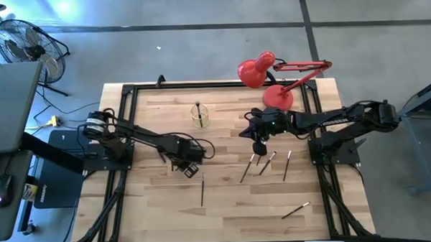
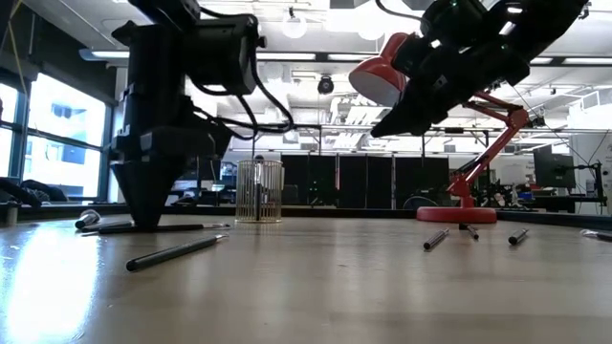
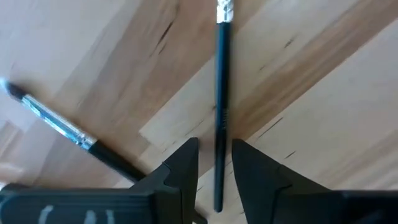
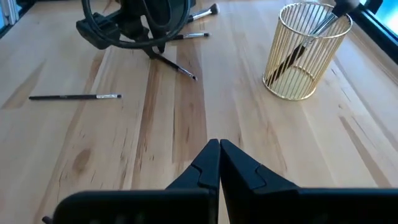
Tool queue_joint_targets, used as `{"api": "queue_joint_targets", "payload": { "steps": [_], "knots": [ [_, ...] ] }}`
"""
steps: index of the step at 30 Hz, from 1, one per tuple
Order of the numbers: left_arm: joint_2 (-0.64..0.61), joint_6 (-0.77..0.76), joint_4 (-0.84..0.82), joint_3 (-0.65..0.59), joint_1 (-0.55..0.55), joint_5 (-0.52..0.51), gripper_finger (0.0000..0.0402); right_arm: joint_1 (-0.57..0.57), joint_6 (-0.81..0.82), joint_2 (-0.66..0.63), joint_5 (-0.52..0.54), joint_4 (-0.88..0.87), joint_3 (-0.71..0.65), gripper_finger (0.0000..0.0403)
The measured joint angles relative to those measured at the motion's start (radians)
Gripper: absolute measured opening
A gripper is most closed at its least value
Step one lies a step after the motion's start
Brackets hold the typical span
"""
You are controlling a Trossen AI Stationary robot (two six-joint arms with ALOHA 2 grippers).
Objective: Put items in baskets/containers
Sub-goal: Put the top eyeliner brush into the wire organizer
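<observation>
The left pincer [image 3: 214,165] stands low over the bench [image 1: 226,207], its fingers narrowly apart on either side of a thin dark brush [image 3: 221,106] that lies flat on the wood; whether they press it I cannot tell. A second brush [image 3: 59,127] lies just beside it. The right pincer [image 4: 219,163] hangs closed and empty above the bench's middle. Farther off stands the gold wire cup [image 4: 305,53] with one brush leaning inside; four more brushes [image 1: 266,164] lie near the right pincer.
</observation>
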Motion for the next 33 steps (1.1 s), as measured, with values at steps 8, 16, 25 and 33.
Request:
{"api": "queue_joint_targets", "payload": {
  "steps": [8, 16, 25, 33],
  "knots": [
    [-0.001, 0.029, 0.064, -0.03, -0.001, 0.015, 0.0019, 0.003, 0.045, 0.013, 0.078, 0.03, 0.0, 0.0021],
    [0.001, 0.085, 0.099, -0.033, -0.001, -0.011, 0.0006, 0.089, 0.004, 0.216, 0.086, 0.104, 0.0, 0.0077],
    [0.003, 0.195, 0.2, -0.032, -0.001, -0.02, 0.0002, 0.117, -0.079, 0.435, -0.01, 0.439, 0.002, 0.0097],
    [0.004, 0.292, 0.332, -0.031, 0.0, -0.04, 0.0002, -0.002, -0.117, 0.472, -0.007, 0.503, 0.002, 0.0097]
  ]
}}
